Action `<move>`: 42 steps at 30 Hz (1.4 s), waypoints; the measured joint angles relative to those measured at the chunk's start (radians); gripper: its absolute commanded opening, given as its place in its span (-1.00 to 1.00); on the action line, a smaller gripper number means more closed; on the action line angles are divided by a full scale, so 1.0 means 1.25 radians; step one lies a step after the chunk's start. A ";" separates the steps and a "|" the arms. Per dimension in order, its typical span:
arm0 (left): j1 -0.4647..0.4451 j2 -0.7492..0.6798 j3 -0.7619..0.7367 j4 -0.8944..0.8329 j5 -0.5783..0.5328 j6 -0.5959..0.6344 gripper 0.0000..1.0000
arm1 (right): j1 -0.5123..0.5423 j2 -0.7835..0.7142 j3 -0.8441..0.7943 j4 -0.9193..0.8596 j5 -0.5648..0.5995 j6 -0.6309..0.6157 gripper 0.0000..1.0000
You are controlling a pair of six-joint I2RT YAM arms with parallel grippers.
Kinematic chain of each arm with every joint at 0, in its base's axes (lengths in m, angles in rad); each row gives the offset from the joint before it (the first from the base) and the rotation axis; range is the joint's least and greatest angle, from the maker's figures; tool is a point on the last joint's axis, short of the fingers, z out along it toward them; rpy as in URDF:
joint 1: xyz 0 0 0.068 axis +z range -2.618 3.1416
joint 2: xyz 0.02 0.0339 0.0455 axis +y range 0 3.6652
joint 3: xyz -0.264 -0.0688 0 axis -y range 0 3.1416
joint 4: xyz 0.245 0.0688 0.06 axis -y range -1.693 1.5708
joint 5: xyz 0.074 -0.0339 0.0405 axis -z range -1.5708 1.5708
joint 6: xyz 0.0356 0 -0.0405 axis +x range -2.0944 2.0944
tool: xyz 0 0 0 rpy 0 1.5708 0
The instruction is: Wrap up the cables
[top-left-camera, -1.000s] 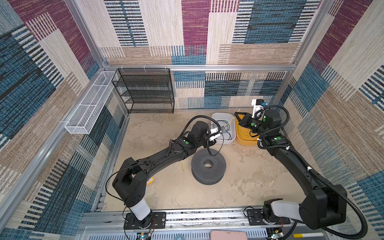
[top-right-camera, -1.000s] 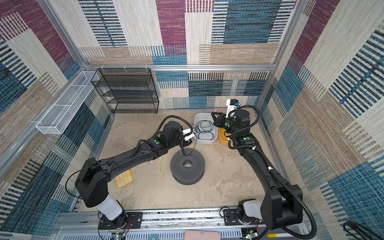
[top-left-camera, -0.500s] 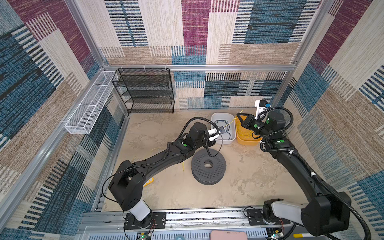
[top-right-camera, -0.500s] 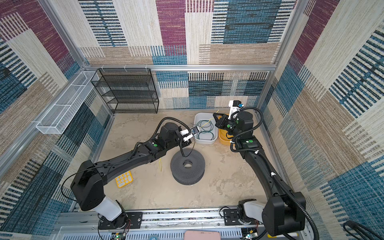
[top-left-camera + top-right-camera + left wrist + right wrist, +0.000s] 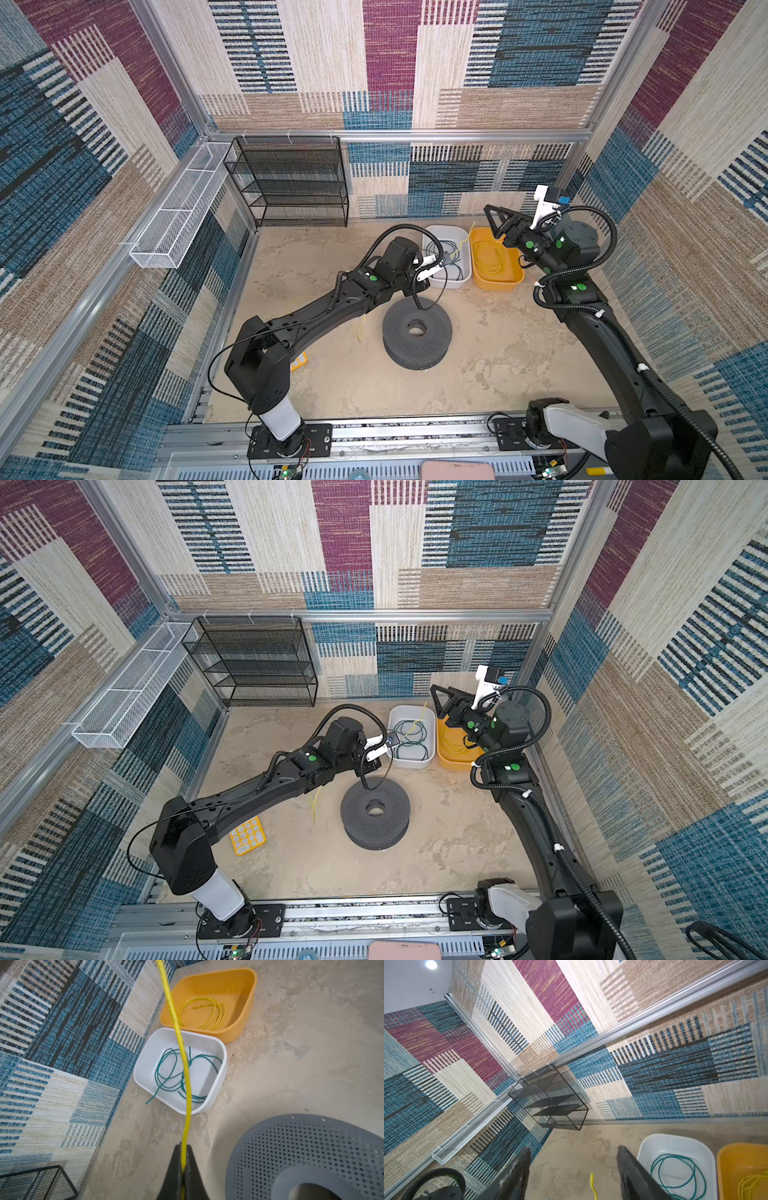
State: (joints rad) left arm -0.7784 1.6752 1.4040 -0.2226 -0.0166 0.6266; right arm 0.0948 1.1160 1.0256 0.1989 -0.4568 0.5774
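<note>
Yellow wire (image 5: 182,1068) is pinched in the shut left gripper (image 5: 182,1167), and a loose yellow tip (image 5: 592,1183), seen between the jaws of the open, empty right gripper (image 5: 573,1167), should likely be grabbed next.

Bright, even light fills both top views, leaving only soft, faint shadows on the floor (image 5: 519,353); a round ceiling lamp (image 5: 431,964) glares white in a corner of the right wrist view. The wide lenses bow the rail (image 5: 399,134) and stretch the patterned walls (image 5: 104,137) toward the edges. In the left wrist view the yellow cable (image 5: 184,1059), close to the lens, looks thick and soft.
</note>
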 measured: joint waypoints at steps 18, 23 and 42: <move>0.001 0.047 0.147 -0.124 0.162 -0.086 -1.00 | 0.088 0.005 -0.249 0.160 -0.102 0.107 0.14; 0.001 0.046 0.152 -0.125 0.165 -0.098 -1.00 | 0.108 0.052 -0.247 0.205 -0.092 0.143 -0.58; 0.001 -0.180 0.096 -0.133 0.132 -0.131 0.97 | 0.113 0.080 -0.124 0.199 0.023 0.150 -1.00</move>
State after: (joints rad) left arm -0.7769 1.4502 1.5242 -0.3889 0.1486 0.4633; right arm 0.2359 1.2156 0.8703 0.4473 -0.4282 0.7647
